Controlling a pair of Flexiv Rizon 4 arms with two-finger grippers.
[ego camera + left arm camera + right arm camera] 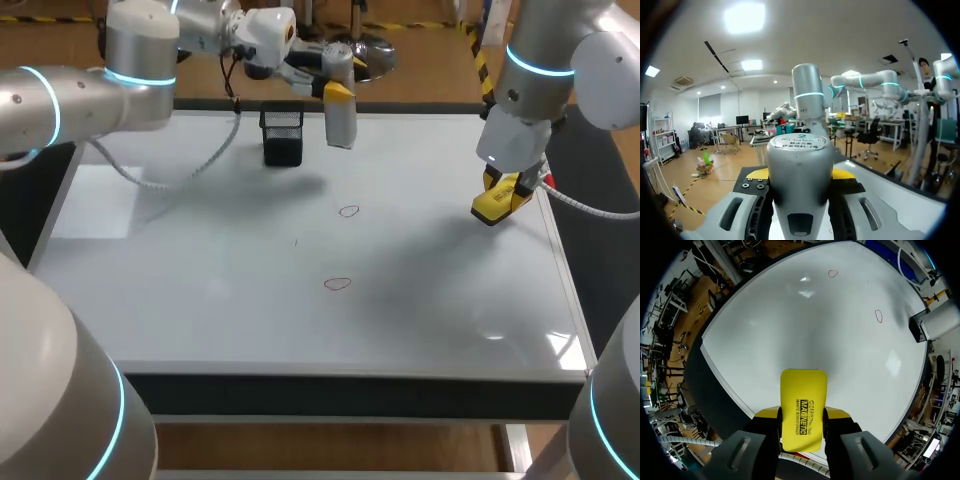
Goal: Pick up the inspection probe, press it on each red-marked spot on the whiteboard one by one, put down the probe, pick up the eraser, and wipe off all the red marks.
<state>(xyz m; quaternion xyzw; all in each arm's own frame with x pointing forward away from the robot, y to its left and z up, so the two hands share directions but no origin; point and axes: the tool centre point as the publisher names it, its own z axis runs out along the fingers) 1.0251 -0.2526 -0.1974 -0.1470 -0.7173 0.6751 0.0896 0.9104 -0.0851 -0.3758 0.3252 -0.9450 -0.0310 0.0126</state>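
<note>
The yellow eraser (802,407) sits closest, clamped from both sides by the right fingers (838,414), above the whiteboard (200,300) at the frame's right. The left fingers (842,174) grip the inspection probe (340,112) at upper centre, just beside the black mesh holder (283,135). The upper red mark (348,211) and lower red mark (338,284) at mid-frame are unwiped, so I judge the eraser pick-up done, the probe not yet set down, and all wiping left

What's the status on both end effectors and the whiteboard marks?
Left end effector shut on probe, raised beside mesh holder. Right end effector shut on eraser, over right side of whiteboard. Two red marks unwiped.
</note>
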